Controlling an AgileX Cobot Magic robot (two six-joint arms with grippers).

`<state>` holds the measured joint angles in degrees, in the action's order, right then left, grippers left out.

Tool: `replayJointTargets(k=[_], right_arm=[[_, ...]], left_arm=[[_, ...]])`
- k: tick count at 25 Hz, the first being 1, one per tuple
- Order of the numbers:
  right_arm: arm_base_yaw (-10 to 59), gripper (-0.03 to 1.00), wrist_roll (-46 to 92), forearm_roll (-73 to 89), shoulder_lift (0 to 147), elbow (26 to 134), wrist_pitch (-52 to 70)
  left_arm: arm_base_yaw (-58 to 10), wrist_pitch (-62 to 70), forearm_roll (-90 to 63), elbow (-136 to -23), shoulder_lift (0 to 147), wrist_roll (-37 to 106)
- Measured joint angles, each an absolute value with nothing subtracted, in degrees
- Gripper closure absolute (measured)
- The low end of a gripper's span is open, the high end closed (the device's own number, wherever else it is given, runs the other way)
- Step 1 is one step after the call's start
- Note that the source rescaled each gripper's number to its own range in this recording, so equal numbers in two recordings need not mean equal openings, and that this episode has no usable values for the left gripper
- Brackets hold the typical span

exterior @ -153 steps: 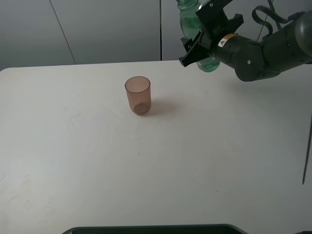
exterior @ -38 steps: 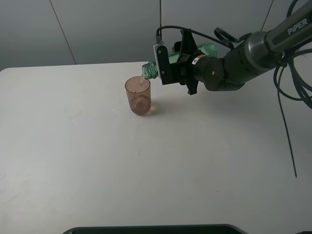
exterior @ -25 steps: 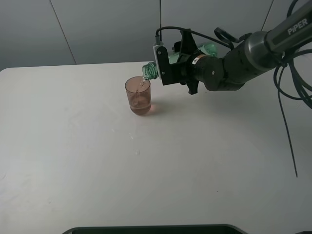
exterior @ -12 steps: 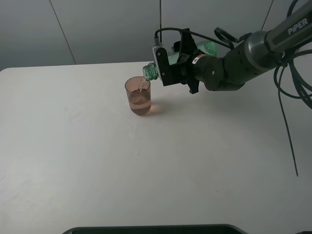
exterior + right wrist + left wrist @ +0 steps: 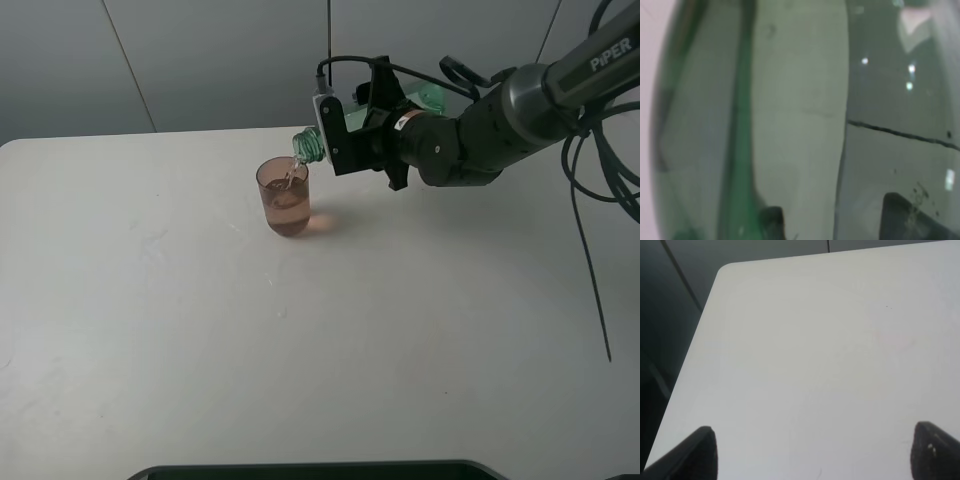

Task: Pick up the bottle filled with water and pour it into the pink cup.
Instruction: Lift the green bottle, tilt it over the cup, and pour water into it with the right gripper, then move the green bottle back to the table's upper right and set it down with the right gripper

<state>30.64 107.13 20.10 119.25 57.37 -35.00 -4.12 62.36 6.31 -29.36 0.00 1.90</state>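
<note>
We pour into the pink cup (image 5: 284,197).
Right jaws clamp the bottle (image 5: 309,146), tipped over its one-o'clock rim so water lands inside.

Bottle, close up
The green-tinted bottle (image 5: 740,120) fills the frame; two blurred dark shapes (image 5: 910,217) sit at one edge.

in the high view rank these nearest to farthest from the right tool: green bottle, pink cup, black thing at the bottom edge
1. transparent green-tinted bottle, held in the right tool, tipped leftward
2. translucent brownish-pink plastic cup, standing just below the bottle's mouth, left of the tool
3. black curved object, at the view's bottom edge, farthest
</note>
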Motion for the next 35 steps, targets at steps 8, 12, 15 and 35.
replayJointTargets(k=[8, 12, 15, 35], right_arm=[[30.6, 0.97, 104.5, 20.1, 119.2, 57.4, -36.1], [30.6, 0.97, 99.9, 20.1, 119.2, 57.4, -36.6], [30.6, 0.97, 95.3, 19.9, 119.2, 57.4, -37.3], [26.3, 0.97, 26.2, 16.7, 105.8, 55.9, -36.5]], left_arm=[[-4.1, 62.4, 6.3, -29.4, 0.0, 1.9], [-4.1, 62.4, 6.3, -29.4, 0.0, 1.9], [-4.1, 62.4, 6.3, -29.4, 0.0, 1.9], [-4.1, 62.4, 6.3, -29.4, 0.0, 1.9]])
